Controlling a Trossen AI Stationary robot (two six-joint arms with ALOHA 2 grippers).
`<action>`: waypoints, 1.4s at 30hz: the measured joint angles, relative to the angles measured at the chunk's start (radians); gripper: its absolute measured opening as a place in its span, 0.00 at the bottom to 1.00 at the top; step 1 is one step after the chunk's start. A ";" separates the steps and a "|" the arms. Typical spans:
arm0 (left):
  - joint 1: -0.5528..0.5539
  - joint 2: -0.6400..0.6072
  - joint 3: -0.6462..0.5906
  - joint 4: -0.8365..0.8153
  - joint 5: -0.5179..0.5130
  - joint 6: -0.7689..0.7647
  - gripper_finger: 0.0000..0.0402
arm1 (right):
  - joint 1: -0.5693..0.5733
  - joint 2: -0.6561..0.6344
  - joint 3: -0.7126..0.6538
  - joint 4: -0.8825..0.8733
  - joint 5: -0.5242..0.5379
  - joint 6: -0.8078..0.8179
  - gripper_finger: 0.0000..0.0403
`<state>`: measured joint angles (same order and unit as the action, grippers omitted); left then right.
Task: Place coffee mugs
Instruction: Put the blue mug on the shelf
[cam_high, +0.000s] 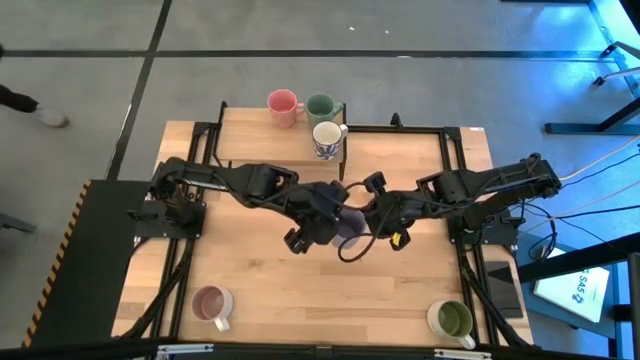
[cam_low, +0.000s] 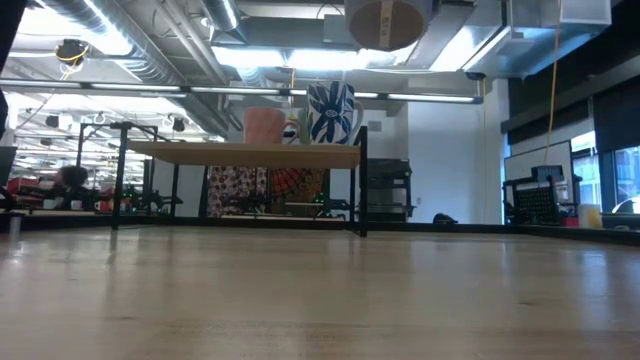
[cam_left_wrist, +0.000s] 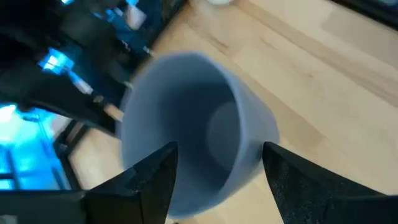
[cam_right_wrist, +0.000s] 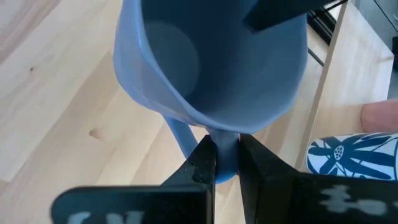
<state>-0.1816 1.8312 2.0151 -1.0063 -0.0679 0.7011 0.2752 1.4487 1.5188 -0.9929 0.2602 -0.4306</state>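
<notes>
A lavender mug (cam_high: 351, 229) hangs in the air over the middle of the table, between my two arms. My right gripper (cam_right_wrist: 227, 144) comes from the table's right and is shut on it. My left gripper (cam_left_wrist: 219, 148) comes from the left and is open. Its two fingers (cam_left_wrist: 283, 177) stand on either side of the mug's wall, one inside its open mouth and one outside; I cannot tell whether they touch it. On the raised shelf (cam_high: 250, 140) at the far edge stand a pink mug (cam_high: 283, 105), a dark green mug (cam_high: 320, 107) and a white mug with a blue pattern (cam_high: 328, 138). My right gripper pinches the lavender mug's handle (cam_right_wrist: 227, 163) between its two fingers, close under the rim. The fingers slant down from the table's right side. The mug is lifted clear of the table and tilted, its open mouth (cam_right_wrist: 205, 56) turned toward the gripper.
A beige-pink mug (cam_high: 212, 305) stands near the front left corner and a cream mug with an olive inside (cam_high: 452, 318) near the front right. The shelf's dark frame (cam_high: 345, 160) runs along the far part of the table. Bare wood lies between the front mugs.
</notes>
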 joint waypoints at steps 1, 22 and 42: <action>-0.001 0.005 -0.002 -0.013 -0.008 0.003 0.56 | 0.000 0.000 0.000 0.001 0.000 -0.001 0.04; -0.021 0.052 -0.004 -0.037 0.000 -0.016 0.04 | -0.003 -0.002 0.000 0.062 -0.051 -0.067 0.08; -0.019 0.026 -0.002 -0.237 -0.221 -0.200 0.04 | 0.003 -0.127 0.001 0.090 -0.142 0.060 0.63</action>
<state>-0.2003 1.8568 2.0132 -1.2436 -0.2886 0.5012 0.2783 1.3217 1.5196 -0.9031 0.1180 -0.3709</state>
